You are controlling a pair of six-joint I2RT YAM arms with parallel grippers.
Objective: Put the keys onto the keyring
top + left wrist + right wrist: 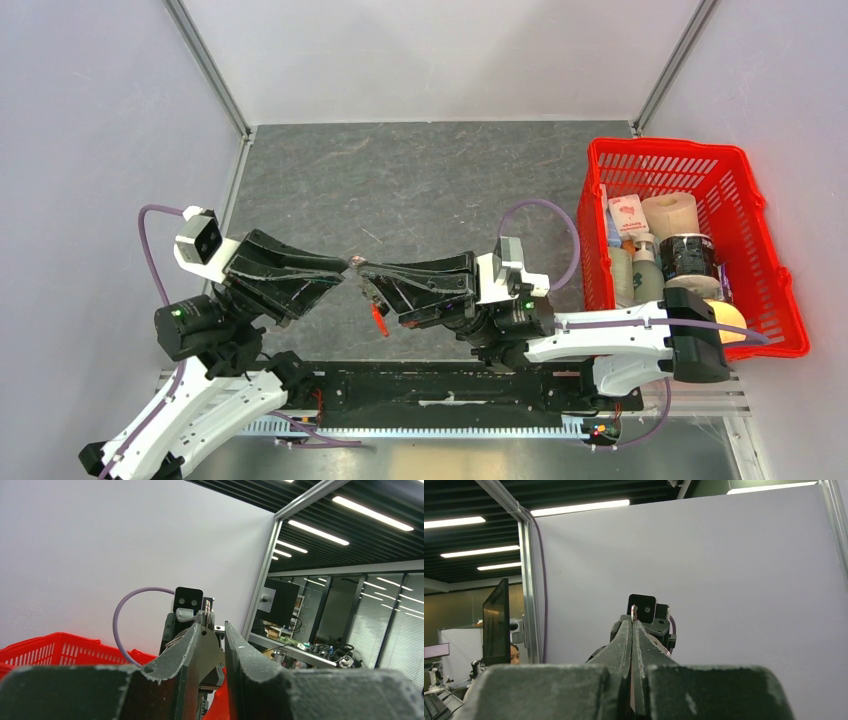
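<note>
My two grippers meet tip to tip above the middle of the table. The right gripper is shut on the keyring. Its red fob hangs below on a short chain. In the right wrist view a sliver of the ring sticks up past the closed right gripper. The left gripper faces it. In the left wrist view the left gripper has its jaws apart, either side of the right gripper's tip, with the ring by its left finger. Nothing lies between its pads. The keys are out of view.
A red basket with bottles and a paper roll stands at the right, and its rim also shows in the left wrist view. White walls close in the dark table. A black rail runs along the near edge.
</note>
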